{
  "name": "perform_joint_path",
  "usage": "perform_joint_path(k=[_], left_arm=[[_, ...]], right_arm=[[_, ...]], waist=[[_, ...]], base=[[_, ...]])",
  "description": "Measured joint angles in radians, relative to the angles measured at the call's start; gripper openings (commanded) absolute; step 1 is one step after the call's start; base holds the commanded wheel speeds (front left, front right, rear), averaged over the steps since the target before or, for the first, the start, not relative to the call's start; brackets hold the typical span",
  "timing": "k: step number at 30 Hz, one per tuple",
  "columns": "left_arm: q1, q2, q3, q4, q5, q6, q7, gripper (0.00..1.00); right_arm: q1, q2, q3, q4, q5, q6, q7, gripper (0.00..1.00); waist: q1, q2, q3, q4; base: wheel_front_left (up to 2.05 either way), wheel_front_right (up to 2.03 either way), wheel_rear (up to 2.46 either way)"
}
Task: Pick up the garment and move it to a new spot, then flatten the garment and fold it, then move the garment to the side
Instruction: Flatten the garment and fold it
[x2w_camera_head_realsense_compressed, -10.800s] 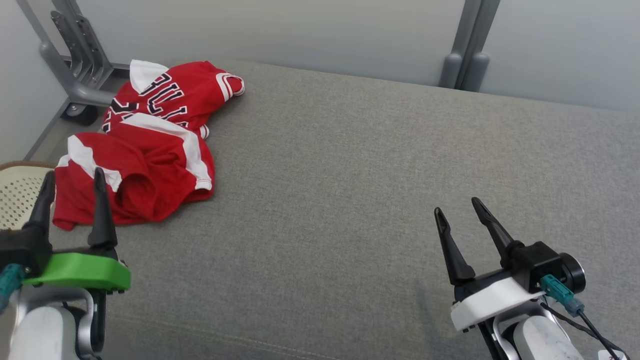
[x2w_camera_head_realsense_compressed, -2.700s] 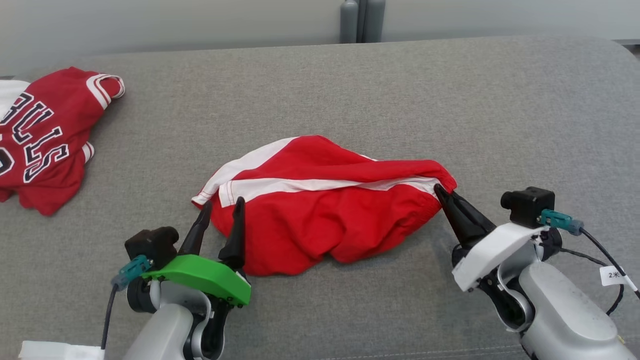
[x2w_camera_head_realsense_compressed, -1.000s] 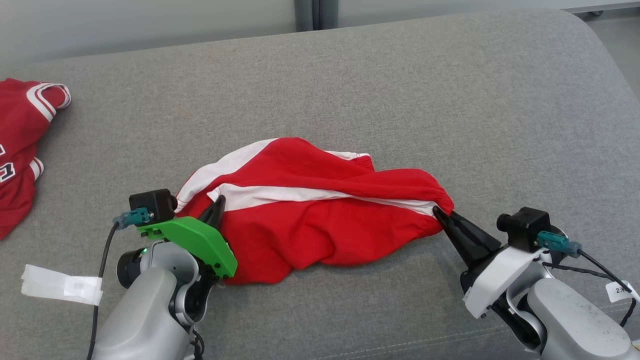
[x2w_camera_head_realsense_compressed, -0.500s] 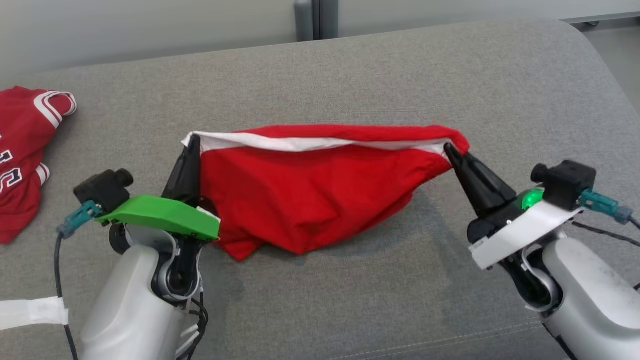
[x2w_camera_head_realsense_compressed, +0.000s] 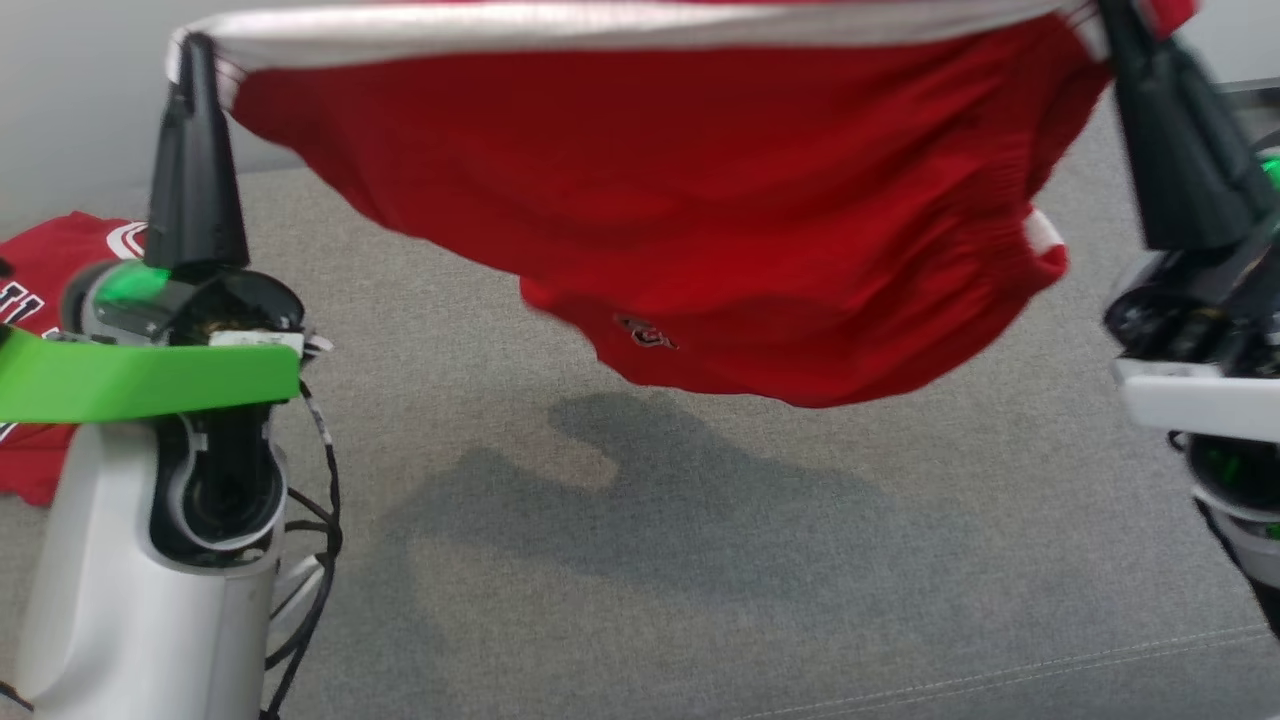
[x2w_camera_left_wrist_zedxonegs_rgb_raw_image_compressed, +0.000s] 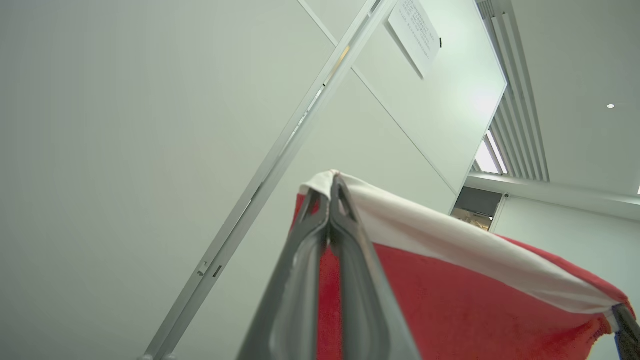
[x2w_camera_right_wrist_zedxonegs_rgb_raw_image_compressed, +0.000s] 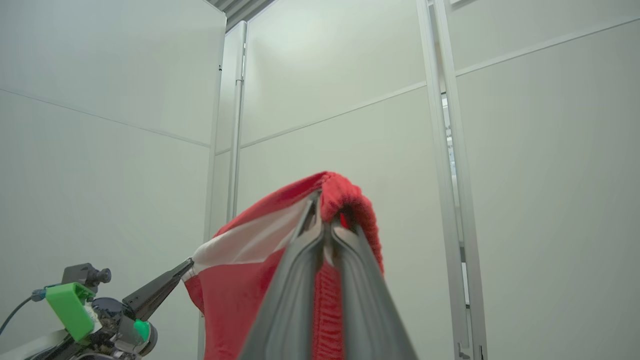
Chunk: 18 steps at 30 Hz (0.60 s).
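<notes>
The garment (x2w_camera_head_realsense_compressed: 700, 200), red shorts with a white band along the top edge, hangs in the air stretched between my two grippers, its lower edge sagging clear of the grey cushion (x2w_camera_head_realsense_compressed: 700, 560). My left gripper (x2w_camera_head_realsense_compressed: 190, 50) points up at the upper left, shut on the garment's left corner. My right gripper (x2w_camera_head_realsense_compressed: 1115, 20) at the upper right is shut on the right corner. In the left wrist view the left gripper (x2w_camera_left_wrist_zedxonegs_rgb_raw_image_compressed: 332, 185) pinches the white band of the garment (x2w_camera_left_wrist_zedxonegs_rgb_raw_image_compressed: 450, 290). In the right wrist view the right gripper (x2w_camera_right_wrist_zedxonegs_rgb_raw_image_compressed: 324, 200) pinches the red hem of the garment (x2w_camera_right_wrist_zedxonegs_rgb_raw_image_compressed: 240, 290).
A second red garment with white trim and lettering (x2w_camera_head_realsense_compressed: 60, 260) lies on the cushion at the far left, behind my left arm. The hanging shorts cast a shadow (x2w_camera_head_realsense_compressed: 640, 500) on the cushion below. Pale wall panels stand behind.
Both grippers have risen with the garment, lifting it off the cushion and pulling it taut between them. The head view has shifted as well.
</notes>
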Motion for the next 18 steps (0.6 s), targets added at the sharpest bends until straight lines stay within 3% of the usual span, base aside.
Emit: perform_joint_path(k=[5, 8, 13, 16, 18], left_arm=[[-0.033, 0.037, 0.002, -0.095, 0.015, 0.0, 0.0, 0.0], [-0.033, 0.059, -0.013, -0.081, 0.024, 0.03, 0.037, 0.0], [-0.033, 0.072, -0.017, -0.002, 0.011, 0.097, 0.117, 0.0], [-0.077, 0.068, -0.012, 0.072, -0.006, 0.137, 0.146, 0.0], [-0.168, 0.069, -0.003, 0.101, 0.019, 0.149, 0.143, 0.0]], right_arm=[[-0.017, -0.019, -0.05, -0.05, 0.041, 0.0, -0.001, 0.0], [-0.002, -0.055, -0.007, 0.017, 0.064, 0.0, 0.044, 0.0], [-0.023, -0.04, 0.101, 0.185, 0.127, 0.0, 0.184, 0.0], [-0.149, -0.03, 0.125, 0.291, 0.095, -0.004, 0.255, 0.0], [-0.294, -0.008, 0.083, 0.319, 0.028, -0.035, 0.251, 0.0]], waist=[[0.0, 0.0, 0.008, -0.006], [0.0, 0.0, 0.024, -0.009], [0.0, 0.0, 0.068, -0.011], [0.0, 0.0, 0.102, -0.01], [0.0, 0.0, 0.125, -0.007]], base=[[0.0, 0.0, 0.0], [0.0, 0.0, 0.0], [0.0, 0.0, 0.0], [0.0, 0.0, 0.0], [0.0, 0.0, 0.0]])
